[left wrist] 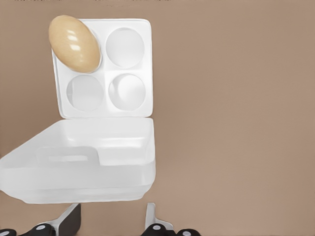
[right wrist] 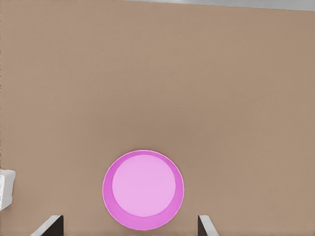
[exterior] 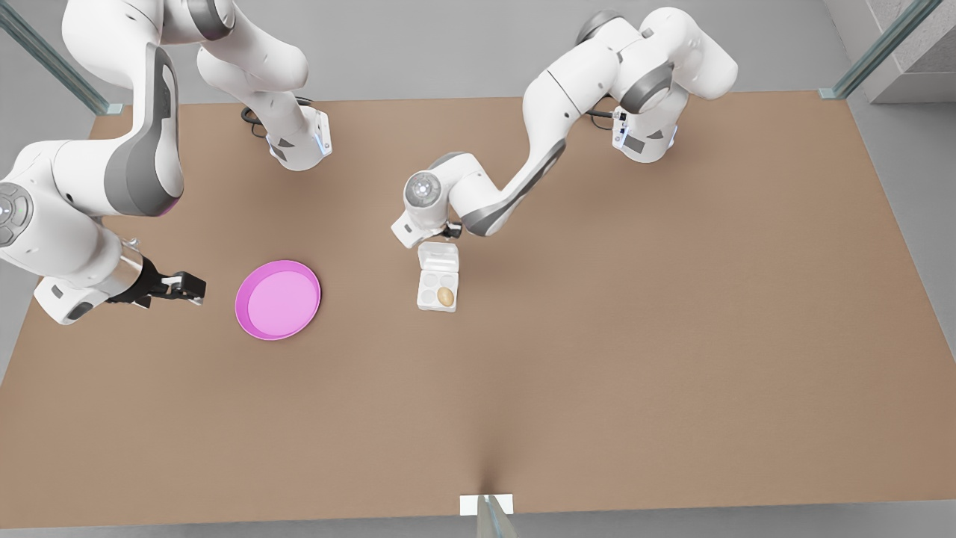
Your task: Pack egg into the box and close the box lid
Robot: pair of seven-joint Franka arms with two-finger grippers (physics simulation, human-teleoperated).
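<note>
My left gripper [left wrist: 112,221] sits at the lower edge of the left wrist frame, fingers [left wrist: 66,221] apart with nothing between them, just short of the box lid [left wrist: 81,164]. In the front view this gripper [exterior: 450,232] is at centre frame, right at the lid's far edge [exterior: 438,258]; whether they touch, I cannot tell.

Lid stands open, hinged back from the box [left wrist: 150,69]. The tray shows four round cups. The egg [left wrist: 75,43] lies in one corner cup, upper left of the left wrist frame. In the front view the egg [exterior: 446,297] is in the cup at the lower right of the box [exterior: 423,302].

My right gripper [exterior: 187,288] waits at middle left of the front view, fingers apart and empty, beside the pink plate [exterior: 254,325], not touching. Right wrist frame: fingertips [right wrist: 49,227] spread at the lower corners, plate [right wrist: 109,204] low centre, on the brown table [exterior: 635,336].
</note>
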